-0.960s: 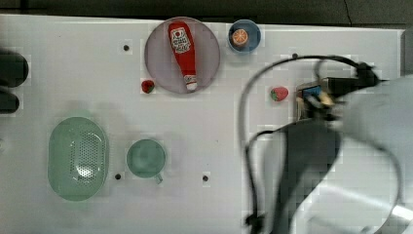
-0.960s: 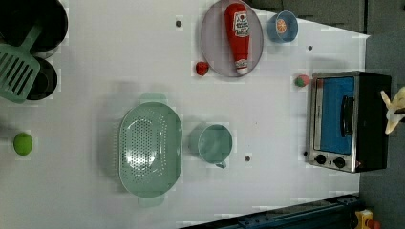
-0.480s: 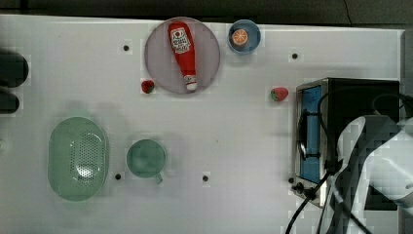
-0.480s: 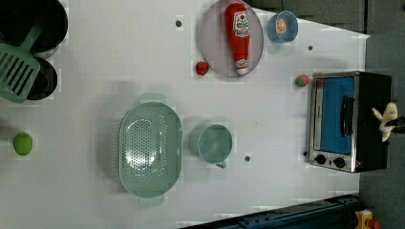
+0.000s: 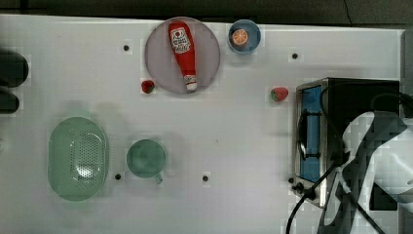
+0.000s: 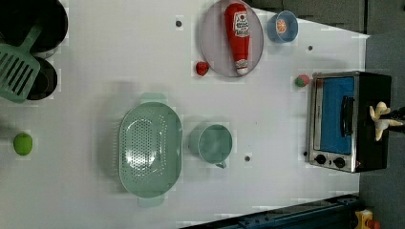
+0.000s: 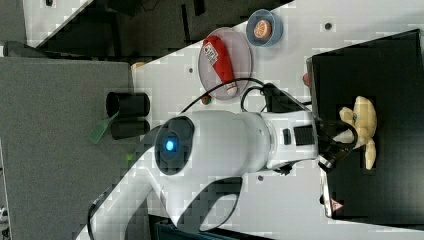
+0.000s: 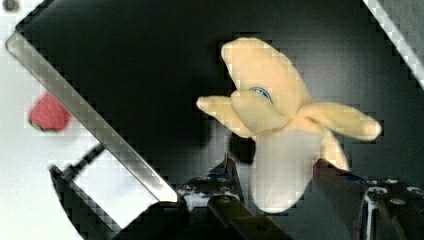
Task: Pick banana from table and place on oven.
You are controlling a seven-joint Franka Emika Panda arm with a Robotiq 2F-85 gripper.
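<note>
The banana (image 8: 285, 125) is a pale yellow, half-peeled piece with a cream tip. It sits over the black top of the oven (image 8: 125, 65). My gripper (image 8: 275, 167) is opening around the banana's cream end, one finger on each side. In the right view the banana (image 7: 362, 127) lies across the oven top (image 7: 380, 65) with the gripper (image 7: 347, 137) at its side. In the left view the banana (image 6: 379, 119) is at the far edge of the oven (image 6: 372, 95). In the top view my arm (image 5: 375, 161) covers much of the oven (image 5: 360, 97) on the white table (image 5: 234, 131).
A strawberry (image 5: 279, 93) lies just off the oven's front corner, and another (image 5: 147, 86) lies by the plate with the ketchup bottle (image 5: 182, 48). A blue bowl holds an orange slice (image 5: 240, 37). A green colander (image 5: 78, 158) and a cup (image 5: 146, 158) stand towards the top view's left.
My arm has moved a little further to the top view's right, over the oven. In the left view the banana has shifted a little leftward over the oven top.
</note>
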